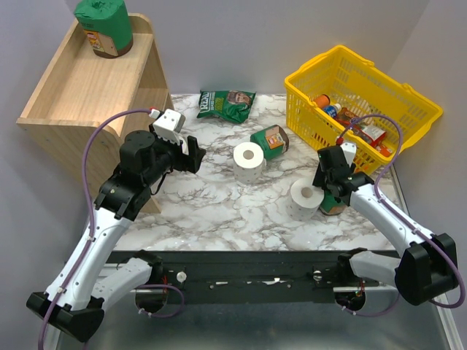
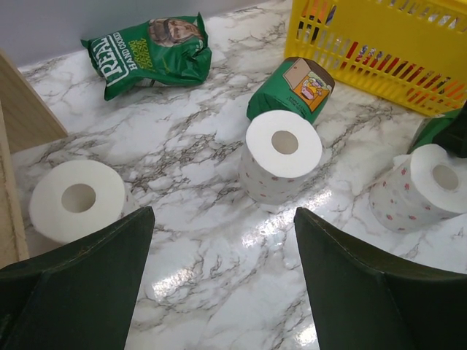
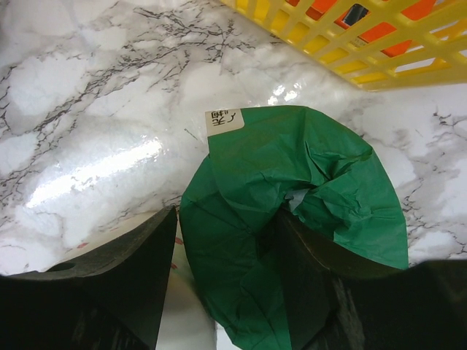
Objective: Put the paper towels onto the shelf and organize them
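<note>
The wooden shelf stands at the far left with one green wrapped roll on its top tray. My left gripper is open and empty above the table by the shelf. A bare white roll lies to its left, a second ahead and a third to the right. A green wrapped roll lies behind the middle one. My right gripper is part open at another green wrapped roll standing on the table, one finger outside it and one in its top dent.
A flat green snack bag lies at the back of the marble table. A yellow basket holding bottles and packets stands at the back right, close behind my right gripper. A white roll touches the left side of the green roll at my right gripper.
</note>
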Tool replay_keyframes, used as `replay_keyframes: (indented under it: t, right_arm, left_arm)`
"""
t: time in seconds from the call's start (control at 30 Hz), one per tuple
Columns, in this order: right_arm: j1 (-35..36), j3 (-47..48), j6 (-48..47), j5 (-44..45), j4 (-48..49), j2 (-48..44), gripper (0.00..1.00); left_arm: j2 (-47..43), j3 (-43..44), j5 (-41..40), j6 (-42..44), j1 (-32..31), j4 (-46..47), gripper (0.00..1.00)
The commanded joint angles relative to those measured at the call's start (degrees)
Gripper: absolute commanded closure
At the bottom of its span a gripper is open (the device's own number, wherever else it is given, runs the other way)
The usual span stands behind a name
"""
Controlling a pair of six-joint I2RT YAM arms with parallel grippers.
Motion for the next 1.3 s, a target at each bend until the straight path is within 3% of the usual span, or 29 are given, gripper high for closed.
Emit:
replay_keyframes:
  t: [0.0,0.4,0.8,1.07,1.27]
  right_arm:
    - [-0.12,0.03,0.86,3.82,-2.31,-0.14,0.31]
    - [-0.48,-2.7,-0.01,4.27,0.33,-0.93,0.46]
    - [-0.39,2.13,-14.07,1.99,2.27,-6.46,0.53]
    - [0.66,7.76,-19.87,-12.77,3.76,-13.67,0.57]
    - [5.84,13.73,-18.91,-22.7,3.23,-15.52,0.57]
  left_arm:
    - [-0.93,1.62,-1.06,0.61,-0.36,-1.2,0.12]
    - [-1.45,3.2,-0.97,0.08,-0.45,-4.01,0.12]
    - [-3.47,3.73,-1.06,-1.15,-0.45,-5.42,0.11]
    - [-4.0,6.1,-1.23,-1.59,-0.45,-7.88,0.1]
    - [-3.74,10.14,-2.99,-0.98,-0.45,-12.45,0.09]
